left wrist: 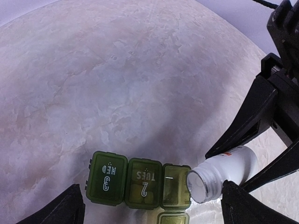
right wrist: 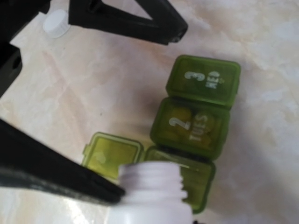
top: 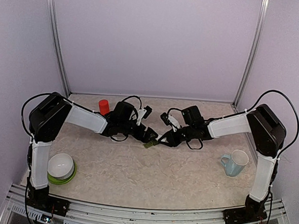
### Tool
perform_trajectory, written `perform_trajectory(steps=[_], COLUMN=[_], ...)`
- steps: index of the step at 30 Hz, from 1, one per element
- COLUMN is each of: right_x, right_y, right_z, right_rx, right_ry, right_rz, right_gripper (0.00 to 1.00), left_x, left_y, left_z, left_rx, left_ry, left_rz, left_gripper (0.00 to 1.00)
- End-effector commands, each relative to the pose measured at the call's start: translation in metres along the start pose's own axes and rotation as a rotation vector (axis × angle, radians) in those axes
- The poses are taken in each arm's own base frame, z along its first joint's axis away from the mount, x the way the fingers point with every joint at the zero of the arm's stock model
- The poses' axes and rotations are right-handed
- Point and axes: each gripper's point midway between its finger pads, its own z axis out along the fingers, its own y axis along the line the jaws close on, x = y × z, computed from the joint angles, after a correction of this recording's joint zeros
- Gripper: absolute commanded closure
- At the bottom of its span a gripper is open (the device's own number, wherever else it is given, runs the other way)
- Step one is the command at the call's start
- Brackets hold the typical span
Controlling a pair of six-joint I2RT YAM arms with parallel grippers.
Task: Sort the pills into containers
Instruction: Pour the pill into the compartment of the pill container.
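While flat, containers [left wrist: 140, 183] lengthwise toward bottle [left wrist: 231, 169]

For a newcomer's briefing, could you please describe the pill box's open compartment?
Near the middle of the table lies a small green pill box of three joined squares. The open compartment is the end one, beside the square marked TUES and at the white bottle's mouth. Only its lid is flipped back; the other two are shut.

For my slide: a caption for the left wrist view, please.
Right gripper holds a white bottle tilted toward the open compartment of the green pill box.
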Motion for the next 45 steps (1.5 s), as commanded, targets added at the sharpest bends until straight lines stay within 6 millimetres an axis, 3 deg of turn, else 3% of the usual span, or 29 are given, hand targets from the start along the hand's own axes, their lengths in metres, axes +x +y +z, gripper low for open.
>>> perform_trajectory(steps=[1, 45], right_x=[-0.009, 0.005], right_y=[0.010, 0.010], right_z=[0.000, 0.009], right_rx=[-0.012, 0.010], right_ry=[0.000, 0.159], right_rz=[-0.021, 0.020], right_gripper=[1.00, 1.00], left_x=[0.002, 0.017], left_y=[0.005, 0.021], left_z=[0.004, 0.009], left_rx=[-0.024, -0.051], left_ry=[0.009, 0.041], left_rz=[0.003, -0.017], left_gripper=[0.01, 0.01])
